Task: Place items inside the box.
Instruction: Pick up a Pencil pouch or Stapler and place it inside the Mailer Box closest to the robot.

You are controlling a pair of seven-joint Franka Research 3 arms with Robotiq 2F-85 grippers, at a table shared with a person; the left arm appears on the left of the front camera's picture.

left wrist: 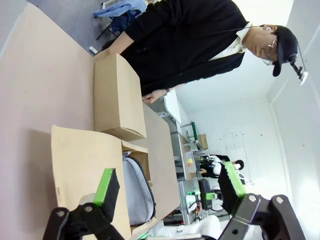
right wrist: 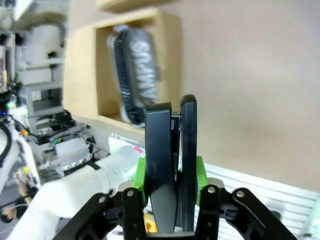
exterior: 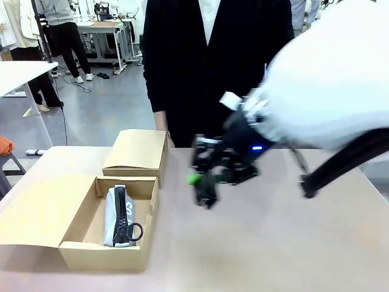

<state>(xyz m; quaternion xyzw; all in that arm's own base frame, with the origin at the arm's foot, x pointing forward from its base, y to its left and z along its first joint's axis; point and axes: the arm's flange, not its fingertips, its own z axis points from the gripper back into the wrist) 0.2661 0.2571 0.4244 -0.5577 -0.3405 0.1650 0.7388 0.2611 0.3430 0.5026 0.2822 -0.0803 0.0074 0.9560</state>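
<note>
Above the bare middle of the desk (exterior: 273, 243), well to the right of the box (exterior: 103, 254): right gripper (exterior: 205, 182), motion-blurred, jaws clenched on a black stapler (right wrist: 161, 145). Stapler pinched between the green pads (right wrist: 141, 174), held off the desk, its length running along the fingers. Inside the box, toward its right-hand side in the front view: light grey zip pencil pouch (exterior: 117, 214), black zipper uppermost, white lettering on its side visible from the right wrist camera. Flap lid (exterior: 36, 213) thrown open flat to the left. Just behind the box: a shorter cardboard box (exterior: 137, 152), closed. Near the open lid, left gripper (left wrist: 169, 180), jaws released and spread wide, nothing between them. At the far edge of the desk, a person (exterior: 213, 55) in a dark top, one hand (left wrist: 154, 95) close to the shorter box.
</note>
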